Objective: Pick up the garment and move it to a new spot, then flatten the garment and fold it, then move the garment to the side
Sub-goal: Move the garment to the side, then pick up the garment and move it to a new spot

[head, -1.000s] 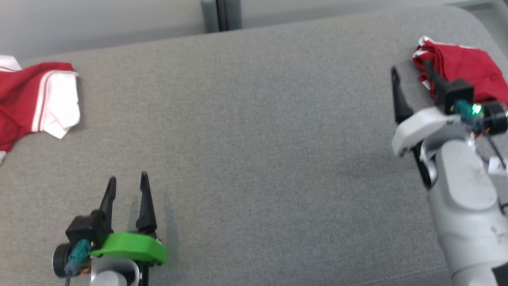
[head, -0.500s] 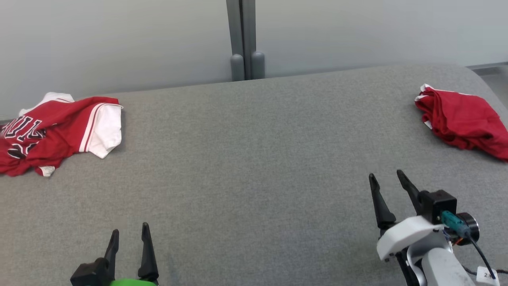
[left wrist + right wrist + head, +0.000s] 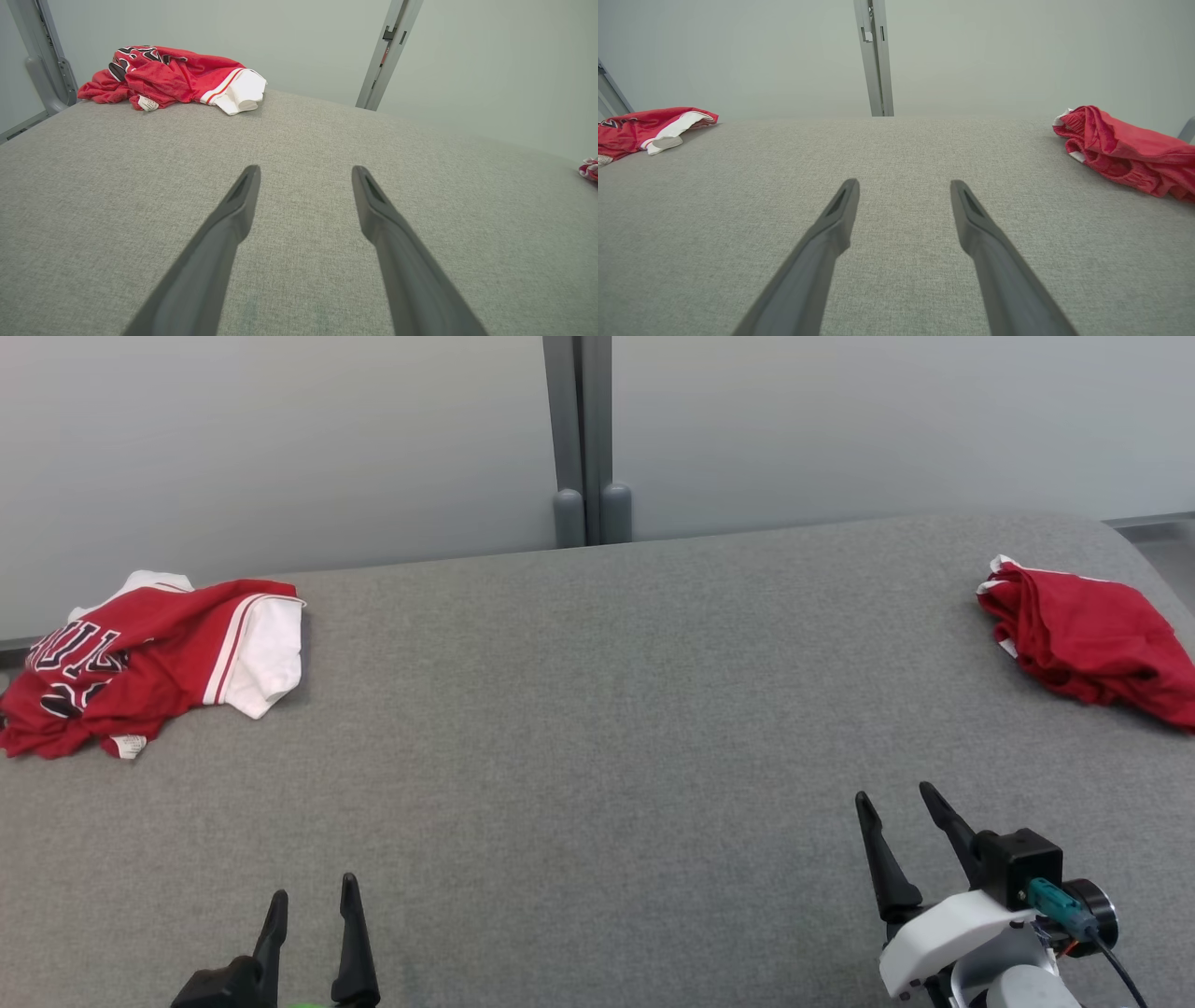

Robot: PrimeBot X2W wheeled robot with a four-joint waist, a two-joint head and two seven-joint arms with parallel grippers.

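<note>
A crumpled red and white jersey garment (image 3: 154,658) with dark lettering lies at the far left of the grey padded table (image 3: 597,728); the left wrist view has it (image 3: 173,77) ahead to the left. A second, bunched plain red garment (image 3: 1088,639) lies at the far right, also in the right wrist view (image 3: 1125,149). My left gripper (image 3: 314,889) hovers open near the front left, empty (image 3: 305,169). My right gripper (image 3: 894,793) stands open near the front right, empty (image 3: 904,182), well short of the red garment.
A pale wall with a grey vertical post (image 3: 583,439) runs behind the table. The table's rounded far right corner (image 3: 1116,527) sits just beyond the red garment. Bare grey padding spans the middle between the two garments.
The head camera has tilted up, bringing the wall into view. My right gripper has drawn back from the red garment at the right toward the front. Both grippers stay open.
</note>
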